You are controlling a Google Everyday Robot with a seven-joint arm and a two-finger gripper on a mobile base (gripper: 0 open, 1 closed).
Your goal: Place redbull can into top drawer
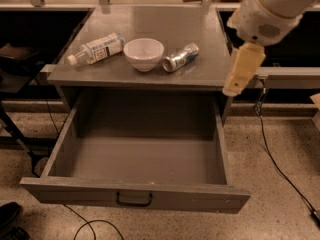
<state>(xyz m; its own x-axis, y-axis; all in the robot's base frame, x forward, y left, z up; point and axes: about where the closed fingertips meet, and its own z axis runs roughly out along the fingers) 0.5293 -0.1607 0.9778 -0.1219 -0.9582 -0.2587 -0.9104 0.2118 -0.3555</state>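
The redbull can [180, 57], slim and silver with blue markings, lies on its side on the grey cabinet top [165, 24], just right of a white bowl. The top drawer [60, 191] is pulled wide open below, with a dark curved handle [134, 200] on its front panel; nothing lies inside it. My gripper [242, 70], cream-coloured under a white arm, hangs by the right edge of the cabinet top, to the right of the can and apart from it. It holds nothing that I can see.
A white bowl [143, 53] stands upright at the middle of the top. A clear plastic bottle [97, 49] with a white label lies on its side to its left. Cables [272, 159] run over the speckled floor to the right and under the drawer front.
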